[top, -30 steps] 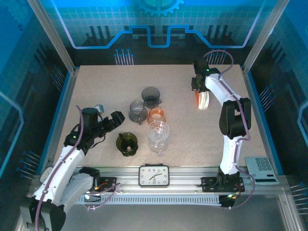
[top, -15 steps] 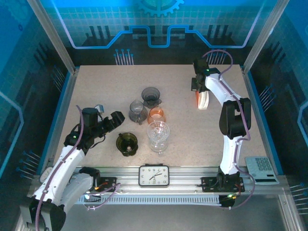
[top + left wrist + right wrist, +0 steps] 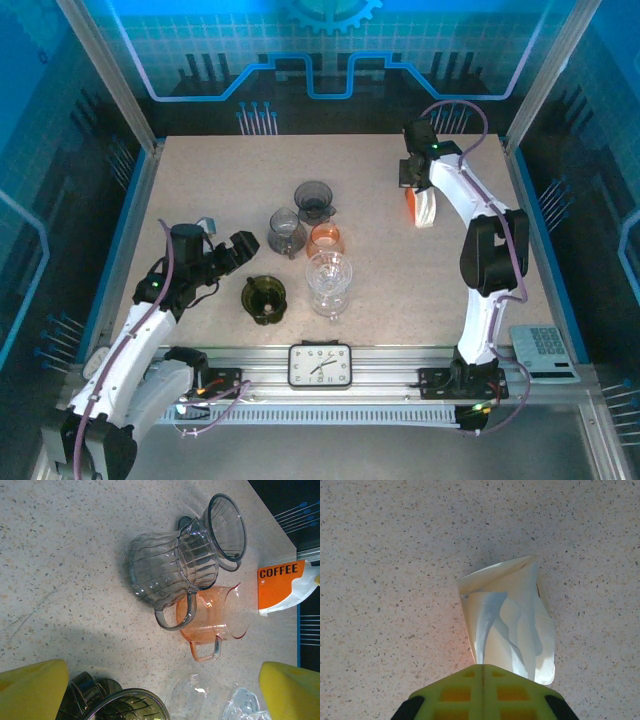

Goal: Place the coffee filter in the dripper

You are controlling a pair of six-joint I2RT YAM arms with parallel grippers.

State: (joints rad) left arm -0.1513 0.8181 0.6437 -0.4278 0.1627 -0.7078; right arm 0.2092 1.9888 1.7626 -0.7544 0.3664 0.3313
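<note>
Five vessels (image 3: pixel 325 240) clustered; one coffee filter pack (image 3: pixel 510 615) pinched by right fingers (image 3: pixel 460 692); left fingers (image 3: pixel 30 687) spread wide, empty.

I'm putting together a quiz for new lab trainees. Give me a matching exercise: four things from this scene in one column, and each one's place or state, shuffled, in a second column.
Things:
1. clock
2. calculator
3. filter pack
4. left tool

Places or states:
A. pinched in the shut right tool
B. open, nothing between its fingers
C. at the middle of the near edge
D. at the near right corner

Pairs: 1-C, 2-D, 3-A, 4-B
</note>
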